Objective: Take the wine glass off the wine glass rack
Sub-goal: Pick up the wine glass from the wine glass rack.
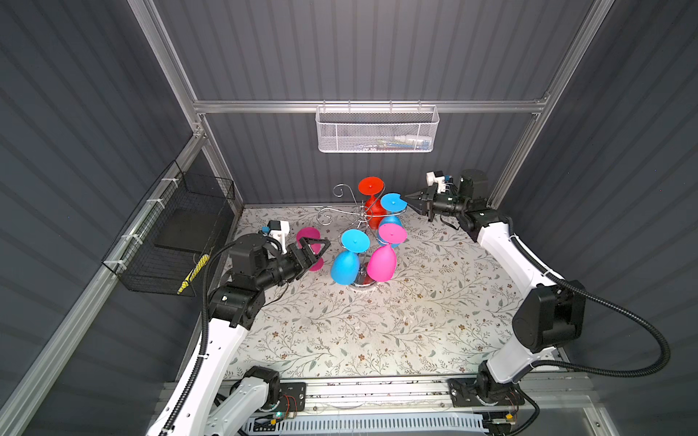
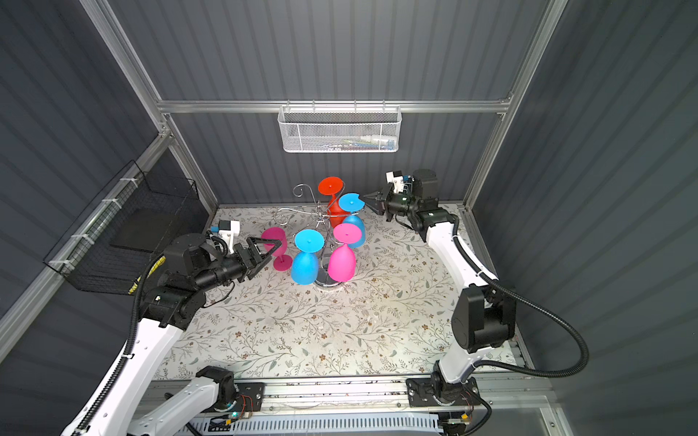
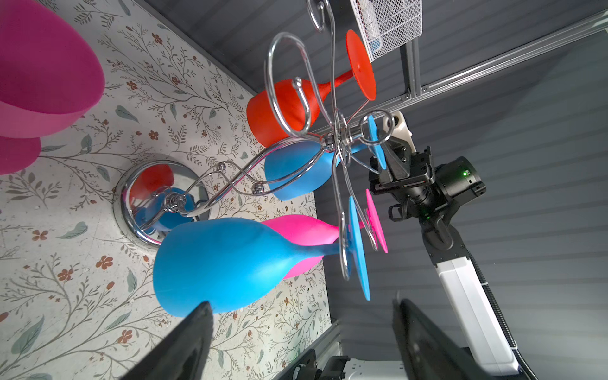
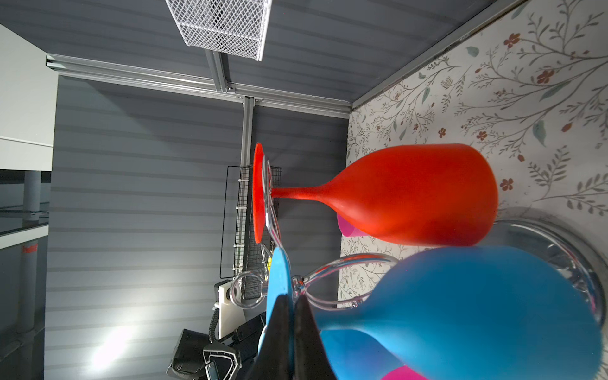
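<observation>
Left arm (image 1: 217, 351) jaws wide apart; right arm (image 1: 502, 245) jaws tight together.

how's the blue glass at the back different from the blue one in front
The back blue glass has its foot pinched by the shut right gripper; the front blue glass hangs free. The back one hangs beside the red glass, the front one beside the pink glass. Both hang upside down from the wine glass rack.

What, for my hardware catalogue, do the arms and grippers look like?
The left arm and right arm have white link shells, black joint housings and black corrugated cable conduit tied alongside. The left gripper and right gripper are black, tapering to points; each wrist carries a white camera bracket.
</observation>
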Tool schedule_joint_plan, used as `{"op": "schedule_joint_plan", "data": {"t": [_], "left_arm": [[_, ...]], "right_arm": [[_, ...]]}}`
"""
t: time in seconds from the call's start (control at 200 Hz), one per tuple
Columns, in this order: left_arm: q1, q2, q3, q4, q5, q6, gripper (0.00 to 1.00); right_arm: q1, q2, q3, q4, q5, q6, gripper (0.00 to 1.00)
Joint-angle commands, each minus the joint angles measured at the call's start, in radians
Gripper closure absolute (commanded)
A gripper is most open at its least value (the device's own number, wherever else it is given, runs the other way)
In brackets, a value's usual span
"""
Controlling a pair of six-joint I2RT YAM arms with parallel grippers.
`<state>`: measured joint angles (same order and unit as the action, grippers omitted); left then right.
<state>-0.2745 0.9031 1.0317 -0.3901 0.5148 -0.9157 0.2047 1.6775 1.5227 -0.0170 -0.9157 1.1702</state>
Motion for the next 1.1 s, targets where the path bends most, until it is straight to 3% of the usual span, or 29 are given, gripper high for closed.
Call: {"op": "schedule_joint_plan", "data": {"t": [0.0,0.725,1.096], "left_arm": [[-0.003,-0.016,-0.006,-0.022,-0.007,0.019,0.12],[-0.002,-0.030,-0.009,-0.045,-0.019,0.027,0.12],[-0.002,-0.041,-0.014,-0.051,-0.019,0.026,0.12]], "right_arm": [[0.013,0.004,0.038,-0.003,-0.012,-0.007,1.00],[0.010,-0.089,0.024,-0.015,0.021,-0.008,1.00],[-0.014,-0.157,-0.070,-0.009,0.058,-0.008,1.00]]}}
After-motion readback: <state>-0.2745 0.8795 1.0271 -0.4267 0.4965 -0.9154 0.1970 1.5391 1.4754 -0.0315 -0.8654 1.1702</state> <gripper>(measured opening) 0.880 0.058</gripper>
